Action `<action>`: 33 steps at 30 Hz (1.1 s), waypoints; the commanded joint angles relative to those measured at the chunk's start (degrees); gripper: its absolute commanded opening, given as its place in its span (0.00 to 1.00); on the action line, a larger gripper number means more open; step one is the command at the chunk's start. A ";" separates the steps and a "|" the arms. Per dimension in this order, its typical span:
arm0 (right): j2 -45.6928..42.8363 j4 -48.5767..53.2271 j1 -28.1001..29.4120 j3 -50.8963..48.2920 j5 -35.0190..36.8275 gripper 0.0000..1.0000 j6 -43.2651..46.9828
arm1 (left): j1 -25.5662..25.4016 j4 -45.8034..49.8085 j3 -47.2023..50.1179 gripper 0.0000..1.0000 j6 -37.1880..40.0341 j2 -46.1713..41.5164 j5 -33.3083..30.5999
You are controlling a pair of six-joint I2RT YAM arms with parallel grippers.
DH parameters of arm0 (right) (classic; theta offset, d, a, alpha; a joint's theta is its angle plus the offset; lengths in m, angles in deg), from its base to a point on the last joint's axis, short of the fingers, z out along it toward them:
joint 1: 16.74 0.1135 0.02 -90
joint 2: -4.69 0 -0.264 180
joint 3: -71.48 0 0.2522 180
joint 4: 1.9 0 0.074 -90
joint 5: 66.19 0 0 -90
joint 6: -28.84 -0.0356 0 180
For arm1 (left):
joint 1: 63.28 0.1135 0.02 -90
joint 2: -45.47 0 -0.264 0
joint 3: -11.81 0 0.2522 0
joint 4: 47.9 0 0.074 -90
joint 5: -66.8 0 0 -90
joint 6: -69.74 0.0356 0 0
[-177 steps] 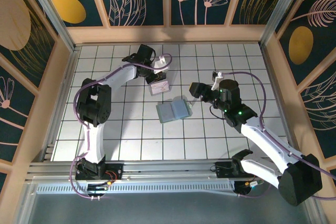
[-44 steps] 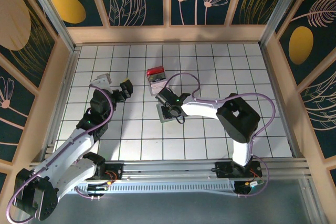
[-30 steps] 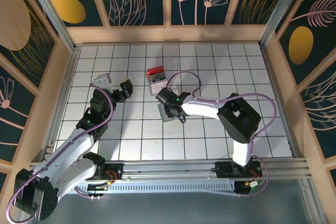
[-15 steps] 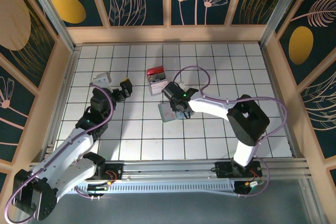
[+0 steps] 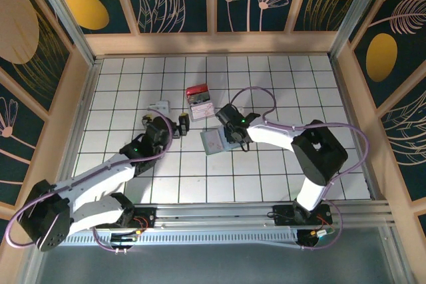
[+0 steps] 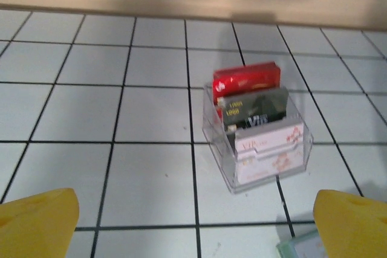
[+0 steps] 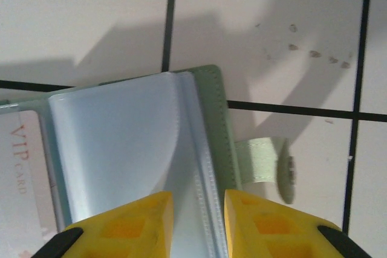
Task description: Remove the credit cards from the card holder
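I log the card holder [image 5: 213, 143] lying open near the card box [image 6: 257, 134], a VIP card [image 7: 23, 167] in one sleeve. Right gripper [image 7: 198, 212]: jaws narrow over its clear sleeve; whether they pinch it, I cannot tell. Left gripper [image 6: 193, 228]: wide, empty, facing the box.

A clear plastic box [image 6: 225, 160] stands on the white tiled worktop [image 6: 78, 113], right of centre. It holds three upright cards: red card [image 6: 247, 78] farthest, dark card [image 6: 253, 107] in the middle, white card [image 6: 269, 143] nearest. The left hand [image 6: 195, 225] has its yellow fingertips [image 6: 36, 222] wide apart at the near corners. A pale green corner of the card holder [image 6: 299, 249] shows at near right.
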 commanded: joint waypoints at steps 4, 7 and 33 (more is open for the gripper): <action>-4.40 -1.93 -3.33 -2.68 -1.47 0.29 -0.51 | -6.56 0.72 -4.02 0.99 -0.22 7.93 -7.18; -5.90 -2.36 -4.69 -3.58 -2.11 0.29 -0.37 | -8.99 0.55 -5.45 0.99 -1.05 12.27 -7.27; -10.06 -10.24 -5.91 -4.85 -24.69 0.17 -3.42 | -11.92 3.24 -6.84 0.99 -16.68 28.95 -4.85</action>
